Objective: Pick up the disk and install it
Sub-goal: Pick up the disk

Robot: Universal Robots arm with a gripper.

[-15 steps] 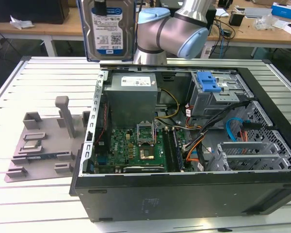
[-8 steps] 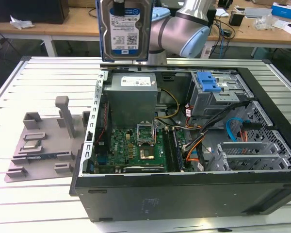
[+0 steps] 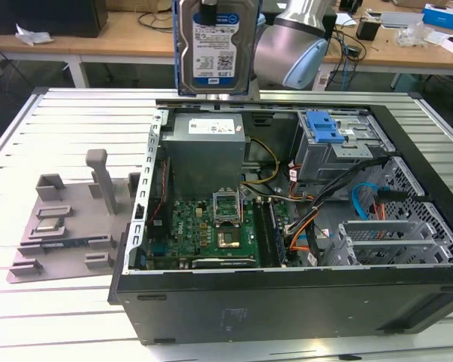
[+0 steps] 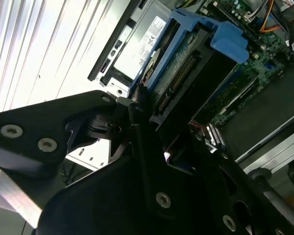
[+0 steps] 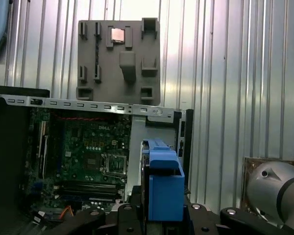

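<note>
While the gripper [image 3: 208, 12] is clamped on the upper edge of the disk [image 3: 215, 53], I log the disk hanging upright, label out, above the far rim of the open computer case [image 3: 287, 302], probably held high to clear its walls.

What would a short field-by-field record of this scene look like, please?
Held item: the disk, upright, label toward the exterior camera
Grip: the gripper is shut on the disk
Disk location: in the air over the open computer case
Beside case: grey fixture tray on the slatted table, exterior view's left
Installation: not yet done
</note>
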